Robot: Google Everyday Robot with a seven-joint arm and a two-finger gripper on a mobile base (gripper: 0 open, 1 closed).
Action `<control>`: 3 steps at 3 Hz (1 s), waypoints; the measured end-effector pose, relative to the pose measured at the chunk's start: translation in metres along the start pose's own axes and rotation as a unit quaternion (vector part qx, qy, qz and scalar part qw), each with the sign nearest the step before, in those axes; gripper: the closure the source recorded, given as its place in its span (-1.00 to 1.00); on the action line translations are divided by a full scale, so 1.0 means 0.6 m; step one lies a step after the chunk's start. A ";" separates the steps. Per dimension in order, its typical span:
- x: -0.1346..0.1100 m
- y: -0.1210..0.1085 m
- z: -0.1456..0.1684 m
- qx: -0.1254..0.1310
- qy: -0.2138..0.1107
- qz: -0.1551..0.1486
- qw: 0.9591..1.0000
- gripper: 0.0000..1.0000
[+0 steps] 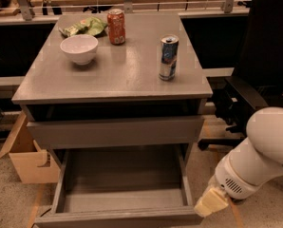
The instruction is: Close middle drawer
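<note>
Behind the grey cabinet (113, 77) runs a wooden bench with metal legs, and the floor around is pale and speckled. At the lower right the white arm (258, 160) comes into view, and its yellowish gripper (212, 203) hangs low, just beside the right front corner of the middle drawer (122, 216). Whether the gripper is spread or pressed together I cannot tell, and it holds nothing that I can see. I also cannot tell if it already touches the drawer corner or stands a little apart from it. The middle drawer is pulled far out toward the camera, so its grey box interior lies open and bare, with the flat front at the bottom edge of the view. Above it sits another grey drawer front (115, 132), and a dark gap shows between this front and the cabinet top. On the cabinet top stand a white bowl (80, 48) at the left, an orange can (116, 26) behind it, a crumpled green bag (84, 26) just beside this can, and a tall blue and silver can (168, 57) toward the right, well apart from the others. Left of the cabinet an open cardboard box (30, 158) rests on the floor. At the right a black office chair (260, 70) stands close behind the arm.
</note>
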State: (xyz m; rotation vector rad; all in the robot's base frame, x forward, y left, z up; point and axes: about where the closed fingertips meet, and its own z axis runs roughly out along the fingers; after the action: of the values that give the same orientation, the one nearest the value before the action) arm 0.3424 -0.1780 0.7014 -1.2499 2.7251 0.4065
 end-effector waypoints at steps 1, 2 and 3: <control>0.014 0.008 0.101 -0.032 0.011 0.032 0.999 0.30; 0.016 0.008 0.119 -0.036 0.011 0.038 0.999 0.77; 0.016 0.009 0.119 -0.036 0.011 0.037 0.999 1.00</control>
State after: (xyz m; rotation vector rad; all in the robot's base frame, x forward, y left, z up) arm 0.3317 -0.1612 0.6318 -1.1784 2.8065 0.5068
